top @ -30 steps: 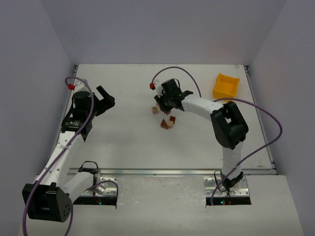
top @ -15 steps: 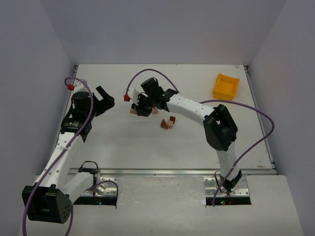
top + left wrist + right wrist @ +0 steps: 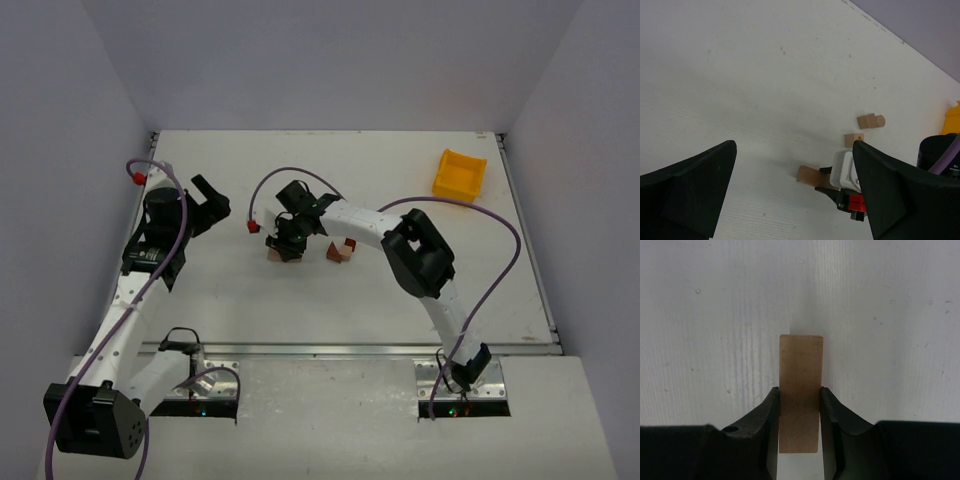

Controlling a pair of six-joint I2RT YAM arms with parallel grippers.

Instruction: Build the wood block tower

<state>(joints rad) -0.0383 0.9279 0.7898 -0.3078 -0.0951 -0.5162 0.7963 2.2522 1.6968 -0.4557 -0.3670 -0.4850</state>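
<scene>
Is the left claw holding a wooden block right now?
No, the left gripper stands wide open in its wrist view, with nothing held in it.

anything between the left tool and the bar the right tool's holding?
Only bare table, per the left wrist view: nothing lies between the left tool and the bar. In the top view the right arm's red plug appears over that line.

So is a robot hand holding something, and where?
Yes. The right gripper pinches the flat bar by its two long sides, near its middle. The left gripper is open and empty.
</scene>
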